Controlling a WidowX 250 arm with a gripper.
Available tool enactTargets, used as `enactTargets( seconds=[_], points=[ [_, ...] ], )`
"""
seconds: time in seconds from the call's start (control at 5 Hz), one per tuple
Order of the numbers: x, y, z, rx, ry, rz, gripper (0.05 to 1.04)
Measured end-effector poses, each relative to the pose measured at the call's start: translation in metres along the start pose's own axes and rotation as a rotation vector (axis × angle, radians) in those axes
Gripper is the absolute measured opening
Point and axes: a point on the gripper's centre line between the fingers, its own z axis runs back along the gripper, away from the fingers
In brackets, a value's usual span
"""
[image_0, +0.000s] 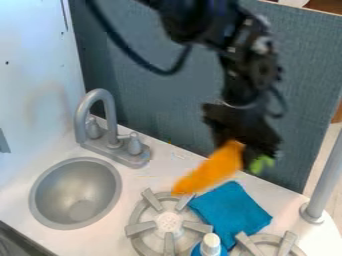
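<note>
The black gripper (239, 150) hangs at the right of centre, above the counter's back part. It is shut on an orange carrot (210, 171), which slants down to the left, its green top (261, 164) at the right of the fingers. The carrot's tip is over the back of the left burner (168, 223). Below the gripper, a folded blue cloth (230, 210) lies on the counter beside that burner. A bottle with a white cap (210, 243) stands at the front edge of the view, close to the cloth.
A round metal sink (75, 193) with a grey faucet (100, 117) is at the left. Another burner (270, 246) is at the lower right. A grey post (325, 175) rises at the right, and a blue-grey panel (153, 95) stands behind the counter (143, 177).
</note>
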Motion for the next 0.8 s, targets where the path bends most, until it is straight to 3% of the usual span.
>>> enactTargets(
  seconds=[0.4, 0.6, 0.8],
  points=[
    [0.003, -0.065, -0.035, -0.025, 0.098, 0.226, 0.600],
    [0.005, -0.088, -0.050, -0.029, 0.121, 0.325, 0.600],
    [-0.002, -0.093, -0.071, 0.019, 0.141, 0.312, 0.600]
  ],
)
